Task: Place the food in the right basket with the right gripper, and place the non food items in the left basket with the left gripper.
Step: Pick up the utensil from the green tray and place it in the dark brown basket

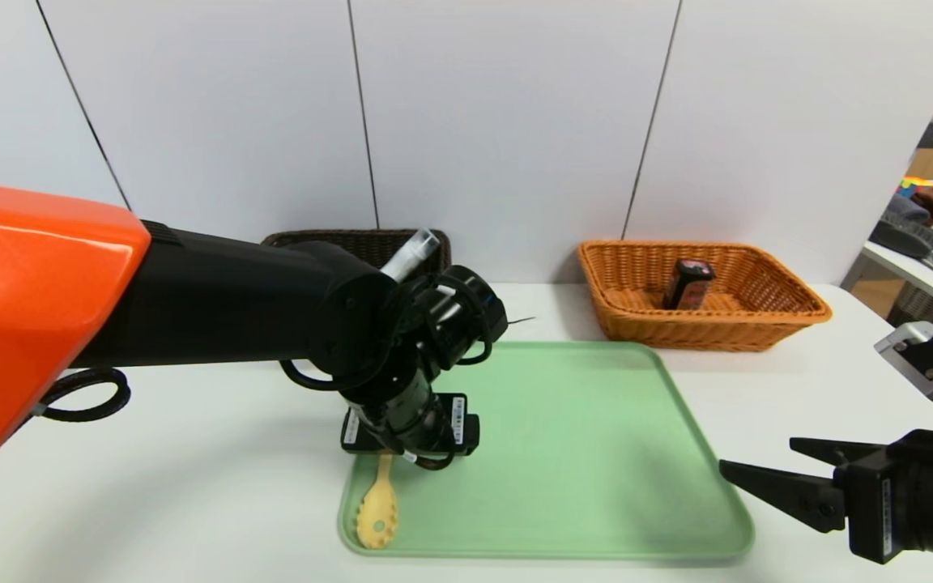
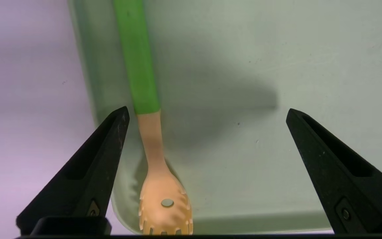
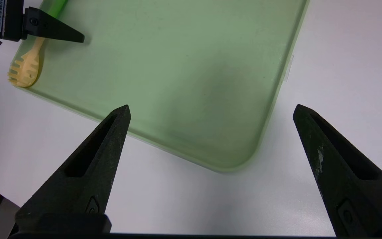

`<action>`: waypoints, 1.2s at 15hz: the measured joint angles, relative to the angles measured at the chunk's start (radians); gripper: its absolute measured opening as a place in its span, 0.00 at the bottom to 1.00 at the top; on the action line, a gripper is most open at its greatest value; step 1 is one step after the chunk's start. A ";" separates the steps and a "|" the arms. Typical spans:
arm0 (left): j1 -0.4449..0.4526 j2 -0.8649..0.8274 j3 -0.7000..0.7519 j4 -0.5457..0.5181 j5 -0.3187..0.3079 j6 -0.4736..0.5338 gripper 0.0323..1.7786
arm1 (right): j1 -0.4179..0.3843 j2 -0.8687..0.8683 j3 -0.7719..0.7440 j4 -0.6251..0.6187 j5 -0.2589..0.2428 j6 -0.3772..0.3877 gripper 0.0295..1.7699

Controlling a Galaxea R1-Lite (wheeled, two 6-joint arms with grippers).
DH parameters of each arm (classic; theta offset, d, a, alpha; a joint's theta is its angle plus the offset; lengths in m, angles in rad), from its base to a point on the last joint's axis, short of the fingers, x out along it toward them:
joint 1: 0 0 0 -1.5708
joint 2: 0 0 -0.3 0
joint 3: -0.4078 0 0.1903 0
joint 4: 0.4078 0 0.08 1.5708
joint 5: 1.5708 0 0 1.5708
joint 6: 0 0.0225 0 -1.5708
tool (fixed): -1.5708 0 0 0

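Waiting near the tray's (image 1: 636, 453) right front corner, the right gripper (image 3: 211, 111) stands wide open and holds nothing. The left gripper (image 2: 207, 114), also spread wide and empty, hangs over the yellow slotted spoon (image 1: 377, 510) at the tray's left edge. Farther back, the black carton (image 1: 687, 283) stands in the orange basket (image 1: 790, 312); the bottle (image 1: 411, 253) leans in the dark basket (image 1: 304, 239).

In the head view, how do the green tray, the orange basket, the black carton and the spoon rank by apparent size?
1. Green tray
2. Orange basket
3. Spoon, partly hidden by the left arm, and black carton, farther away: unsure.
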 joint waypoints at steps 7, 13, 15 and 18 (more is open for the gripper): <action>0.006 0.032 -0.045 0.046 0.002 -0.039 0.95 | -0.002 -0.002 0.002 0.000 0.000 0.000 0.96; 0.011 0.042 -0.047 0.049 0.003 -0.039 0.63 | -0.003 -0.003 0.002 0.000 0.001 0.000 0.96; 0.011 0.044 -0.047 0.049 0.004 -0.042 0.49 | -0.003 -0.006 0.002 0.000 0.001 0.000 0.96; 0.013 0.046 -0.047 0.047 0.003 -0.042 0.06 | -0.003 -0.010 0.002 0.000 0.000 0.000 0.96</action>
